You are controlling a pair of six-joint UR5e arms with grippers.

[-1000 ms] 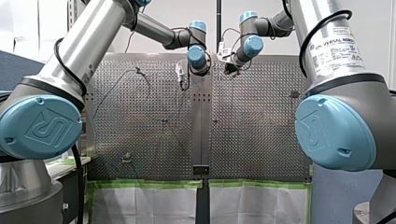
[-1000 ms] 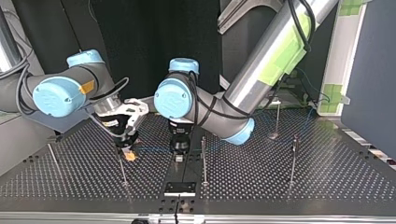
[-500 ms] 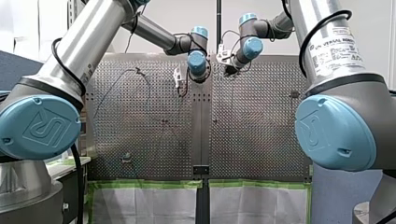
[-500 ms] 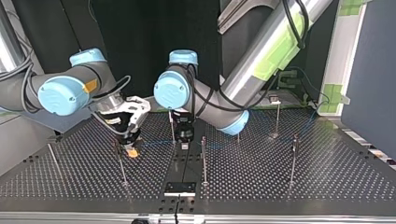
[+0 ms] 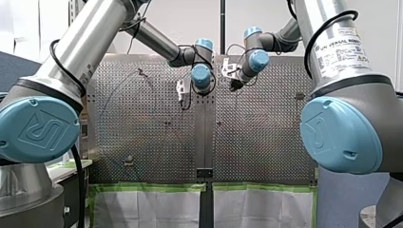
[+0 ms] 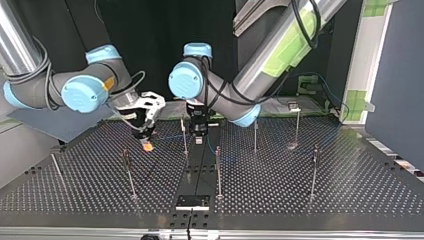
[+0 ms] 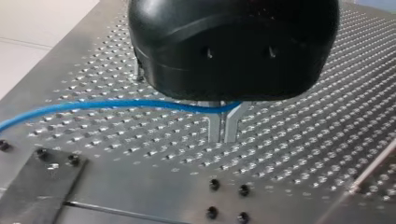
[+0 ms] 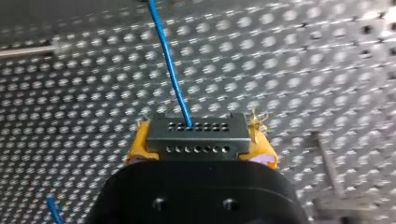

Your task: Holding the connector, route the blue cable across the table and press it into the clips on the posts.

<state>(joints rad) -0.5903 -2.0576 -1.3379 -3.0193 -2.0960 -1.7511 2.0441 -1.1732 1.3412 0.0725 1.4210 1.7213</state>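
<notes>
Snagging is the main hazard at this point. My right hand [image 8: 200,148] is clenched on the connector [image 8: 195,135], which sits between its yellow pads [image 8: 137,147]. The blue cable [image 8: 169,65] leaves the connector's face and runs off over the perforated surface [image 8: 327,70]. My left hand [image 7: 223,137] is closed on the same cable further along, with its metal fingers [image 7: 214,128] nearly together and the line crossing between them.

In the top view both hands hang near each other over the back middle of the surface. A thin post [image 6: 184,134] stands between them, just beside the left hand.

Probable faults, as a judgement:
- The cable hooks on that post below its clip if the hands travel low.
- Excess pull between the hands drags the cable through the left hand or strains it at the connector.
- The wrists collide if either arm closes in.

Clearance:
- In the top view the near half of the surface is open except for tall posts [image 6: 218,172], each an obstacle to a low sweep.
- The side edges are well apart from both hands.
- The route toward the top view's left passes another post [image 6: 128,175], so lift the cable above the clip before lowering it in.
</notes>
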